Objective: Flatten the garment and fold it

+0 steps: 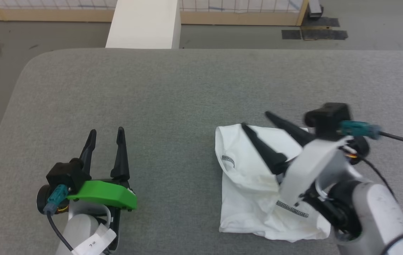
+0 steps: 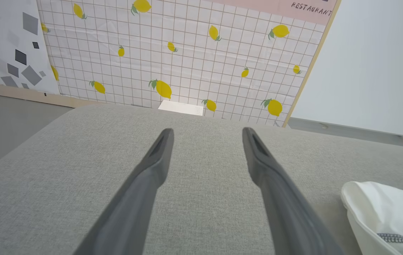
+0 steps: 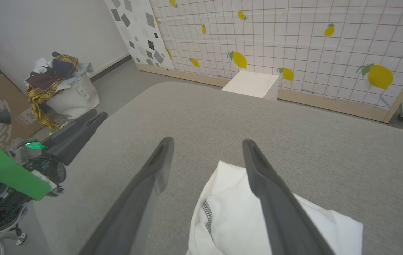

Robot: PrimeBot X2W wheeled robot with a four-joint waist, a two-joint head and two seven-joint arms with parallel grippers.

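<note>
Garment (image 1: 247, 184) perhaps folded, right tool (image 1: 255, 119) (spread) over it, white box (image 1: 145, 24) beyond

Bright, even light; soft shadows.

- This is a staged robot test lab.
- Flat panels stand in for walls: a lemon print (image 2: 187, 53) on a tile grid, lettered "RESTAURANT" (image 2: 310, 9), beside a terrazzo print (image 2: 3, 42).
- Their wood base strip (image 1: 45, 15) meets a bare grey floor (image 1: 45, 35) with black tape patches (image 1: 314, 33).
- A basket (image 3: 77, 97) heaped with clothes stands near the grey fabric-covered worktop (image 1: 187, 88).
- The left end effector (image 1: 106, 130) carries a green bracket (image 1: 106, 193) and an exposed cable (image 1: 54, 226).
</note>
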